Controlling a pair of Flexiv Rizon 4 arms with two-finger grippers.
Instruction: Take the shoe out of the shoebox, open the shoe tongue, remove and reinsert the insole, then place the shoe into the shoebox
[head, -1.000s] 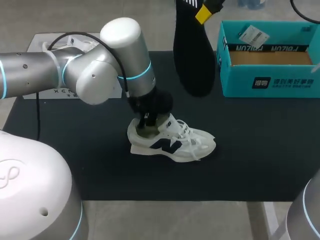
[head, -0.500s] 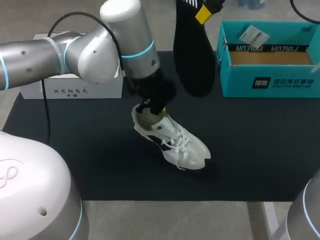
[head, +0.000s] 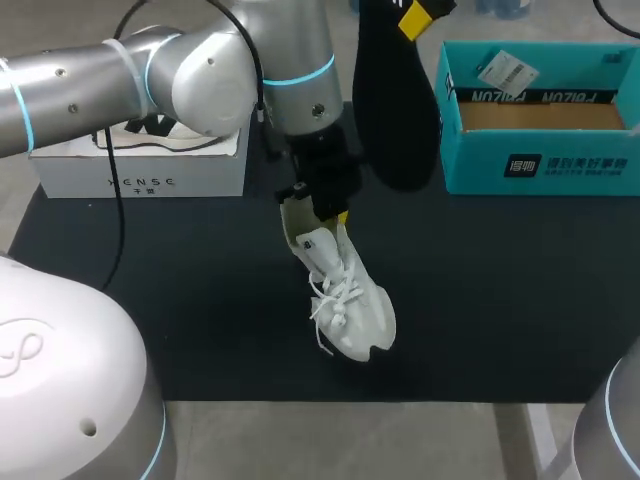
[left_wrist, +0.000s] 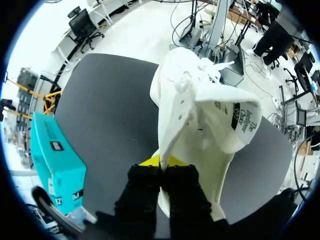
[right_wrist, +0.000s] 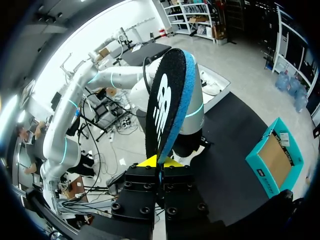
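A white sneaker (head: 345, 295) with a dark side logo hangs over the black mat (head: 500, 300), toe toward the table's front edge. My left gripper (head: 325, 212) is shut on its heel collar. In the left wrist view the fingers (left_wrist: 161, 162) pinch the collar edge, and the sneaker (left_wrist: 200, 115) stretches out ahead with its tongue pulled open. My right gripper (head: 415, 15) is shut on the black insole (head: 392, 110), which hangs upright above the mat's back edge. In the right wrist view the insole (right_wrist: 167, 105) rises from the right gripper (right_wrist: 160, 162). The teal shoebox (head: 540, 160) stands open at back right.
A white box (head: 140, 175) with a white shoe in it sits at the mat's back left, behind my left arm (head: 200, 70). The shoebox (right_wrist: 275, 160) holds a paper tag (head: 505, 70) and shows a brown floor. The teal box (left_wrist: 55, 155) also shows beside the left gripper.
My left arm has swung back and to the right with the sneaker, turning its toe from the right toward the table's front. More of the white box came into view. The right arm and insole barely moved.
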